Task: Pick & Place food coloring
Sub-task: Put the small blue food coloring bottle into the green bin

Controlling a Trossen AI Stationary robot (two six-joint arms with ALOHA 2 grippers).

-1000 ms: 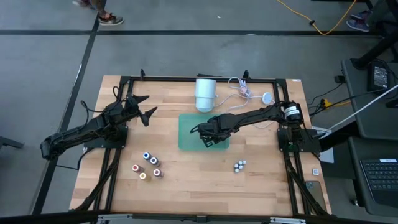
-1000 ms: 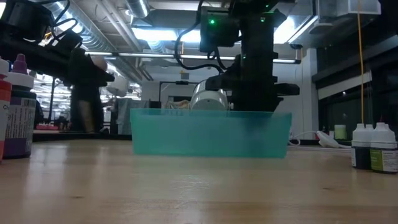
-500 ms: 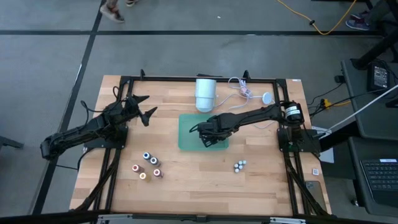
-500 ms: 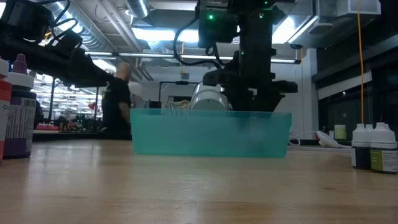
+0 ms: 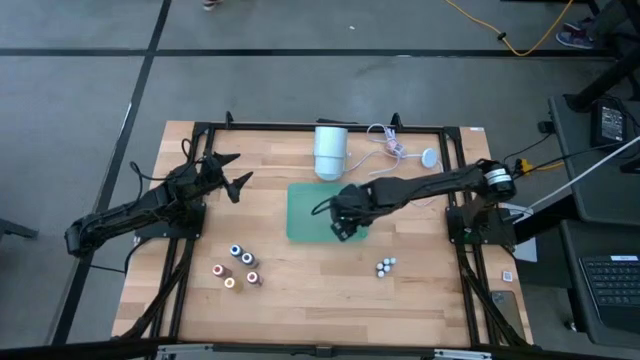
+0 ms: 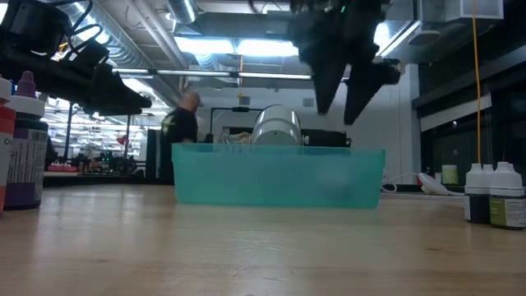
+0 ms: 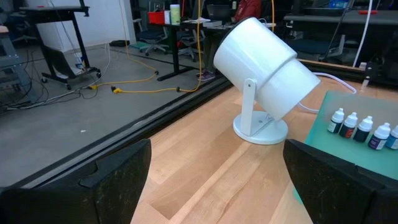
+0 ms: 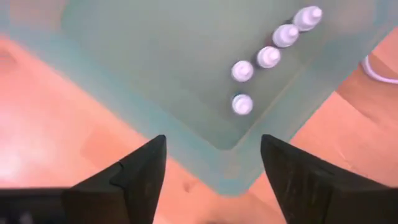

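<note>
- Food coloring bottles (image 8: pixel 268 56) stood upright, caps up, five in a curved row inside the teal tray (image 8: pixel 155 68), near one corner.
- The right gripper (image 5: pixel 342 224) hung above that tray, fingers spread, holding nothing.
- Others: white lamp (image 7: pixel 261 62) behind the tray; more bottles (image 5: pixel 238 266) on the table (image 5: pixel 300 290); left gripper (image 5: pixel 232 172) spread, empty, well apart.

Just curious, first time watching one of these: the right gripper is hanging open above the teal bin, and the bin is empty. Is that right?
Not quite. The right gripper does hang open above the teal bin, but the bin isn't empty: the right wrist view shows five small bottles standing in it.
</note>
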